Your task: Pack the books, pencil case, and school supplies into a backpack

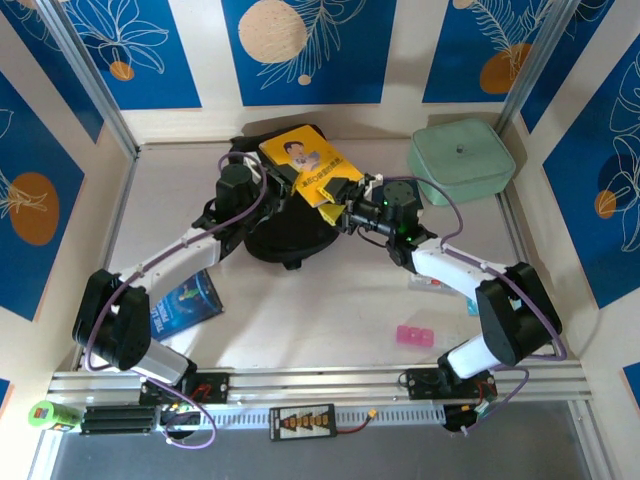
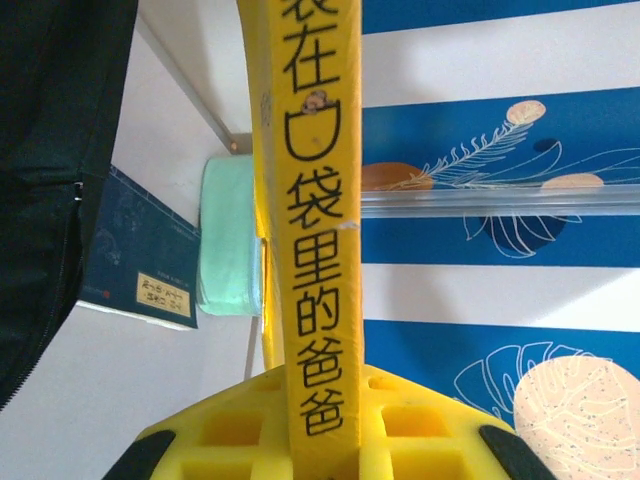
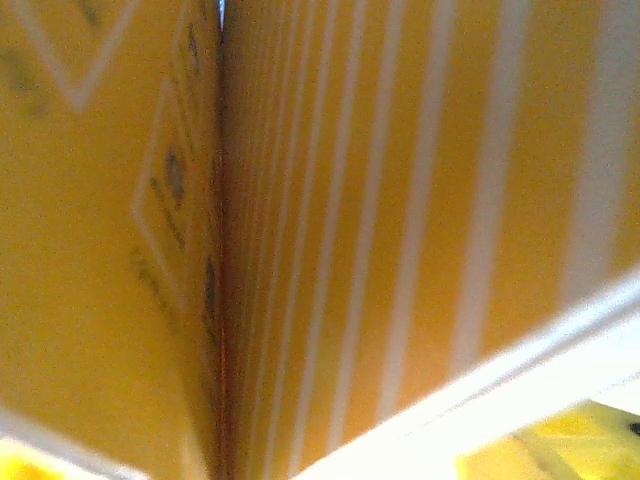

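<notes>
A yellow paperback book point(image 1: 311, 164) with a cartoon figure on its cover hangs tilted over the black backpack point(image 1: 285, 235) at the back middle of the table. My left gripper point(image 1: 268, 178) is shut on its left edge. In the left wrist view the book's spine point(image 2: 322, 230) stands clamped between the yellow jaws of the left gripper point(image 2: 325, 425). My right gripper point(image 1: 341, 211) is at the book's near right corner. The yellow cover point(image 3: 400, 200) sits so close in the right wrist view that I cannot see how those jaws stand. A blue book point(image 1: 187, 303) lies by the left arm.
A mint green padded case point(image 1: 461, 160) sits at the back right. A pink block point(image 1: 415, 336) lies near the right arm's base, and a clear packet point(image 1: 428, 283) peeks from under that arm. A dark navy book point(image 2: 140, 265) with a pale label lies beside the case point(image 2: 230, 240).
</notes>
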`<action>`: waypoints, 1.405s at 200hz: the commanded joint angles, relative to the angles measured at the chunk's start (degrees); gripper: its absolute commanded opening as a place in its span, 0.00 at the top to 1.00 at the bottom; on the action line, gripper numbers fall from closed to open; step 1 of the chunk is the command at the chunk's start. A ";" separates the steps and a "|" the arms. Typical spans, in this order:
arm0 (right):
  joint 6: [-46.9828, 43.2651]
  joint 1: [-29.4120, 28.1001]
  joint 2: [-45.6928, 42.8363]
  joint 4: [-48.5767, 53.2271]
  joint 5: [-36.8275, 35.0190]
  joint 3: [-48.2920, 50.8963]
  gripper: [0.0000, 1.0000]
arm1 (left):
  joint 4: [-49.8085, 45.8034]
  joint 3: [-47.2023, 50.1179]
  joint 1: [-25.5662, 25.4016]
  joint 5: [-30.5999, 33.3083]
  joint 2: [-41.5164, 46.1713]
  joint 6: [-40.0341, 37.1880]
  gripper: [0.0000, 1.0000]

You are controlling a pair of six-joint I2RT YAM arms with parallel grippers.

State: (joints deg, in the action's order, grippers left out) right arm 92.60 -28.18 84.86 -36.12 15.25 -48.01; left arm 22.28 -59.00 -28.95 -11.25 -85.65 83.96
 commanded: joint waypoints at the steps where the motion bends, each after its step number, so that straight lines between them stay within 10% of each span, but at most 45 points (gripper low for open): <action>1: -1.53 -0.34 -1.23 -0.61 -3.96 0.30 0.48 | 5.62 1.82 -0.27 1.26 2.45 1.54 1.00; 34: -2.17 0.14 -2.58 0.28 -6.25 1.85 0.56 | 5.91 5.26 -0.14 1.49 4.18 1.75 1.00; 61: -3.61 0.59 -2.48 1.09 -5.74 1.83 0.84 | 4.21 7.48 0.18 1.94 5.58 0.36 1.00; 91: -8.69 0.67 -4.12 11.61 -6.26 -0.19 0.94 | -14.44 5.27 0.88 3.61 8.25 -10.10 0.47; 130: -15.56 2.69 -7.91 19.76 -6.33 0.90 0.94 | -36.32 1.80 2.27 8.21 6.31 -34.04 0.15; 226: -26.09 9.39 -18.44 38.40 -6.73 4.10 0.93 | -47.18 -12.69 0.91 8.96 -13.70 -74.70 0.17; 281: -26.11 14.71 -22.92 42.80 -6.44 6.66 0.93 | -42.53 -8.00 -1.66 -11.29 -15.90 -67.85 0.23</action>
State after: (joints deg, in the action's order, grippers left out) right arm 67.31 -15.11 64.51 6.72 8.16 -43.11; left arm -24.08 -71.53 -27.92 -10.07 -102.54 13.15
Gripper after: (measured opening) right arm 0.134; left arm 0.779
